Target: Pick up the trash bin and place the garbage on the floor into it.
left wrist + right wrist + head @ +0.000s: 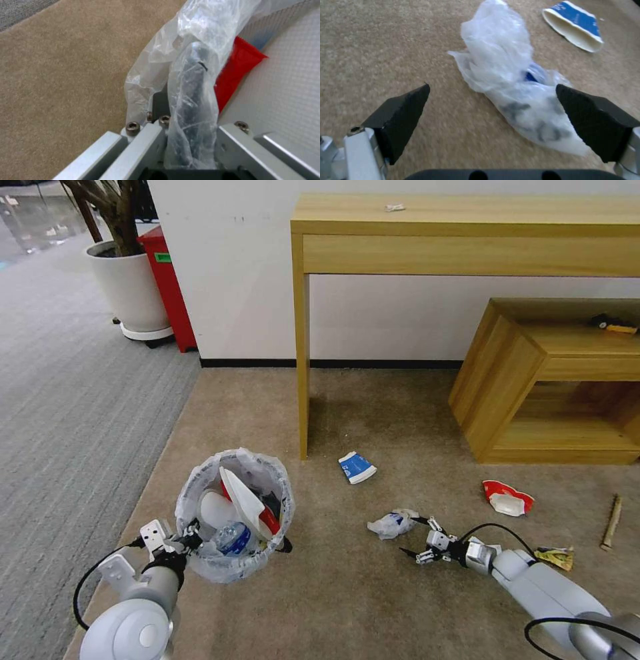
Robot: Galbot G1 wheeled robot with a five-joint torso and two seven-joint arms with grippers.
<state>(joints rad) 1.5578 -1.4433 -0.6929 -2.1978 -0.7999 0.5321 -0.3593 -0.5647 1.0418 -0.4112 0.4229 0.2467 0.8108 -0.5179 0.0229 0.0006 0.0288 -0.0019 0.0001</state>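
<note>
The trash bin (197,481), round with a crinkled whitish bag over its rim, is held above the floor (347,607) of beige carpet. My left gripper (192,535) is shut on its near rim; the left wrist view shows the bag-wrapped rim (191,100) pinched in my left gripper (190,142). Inside lie a white slipper (241,499), a plastic bottle (233,537) and something red (236,70). My right gripper (417,541) hangs open just short of a crumpled clear plastic bag (393,524). In the right wrist view that bag (506,75) lies between the fingers of my right gripper (493,117).
On the carpet lie a blue-white carton (357,467), a red-white cup (508,497), a yellow wrapper (555,557) and a wooden stick (611,523). A wooden desk leg (303,380) stands behind the bin, and a low wooden shelf (513,380) sits at the right.
</note>
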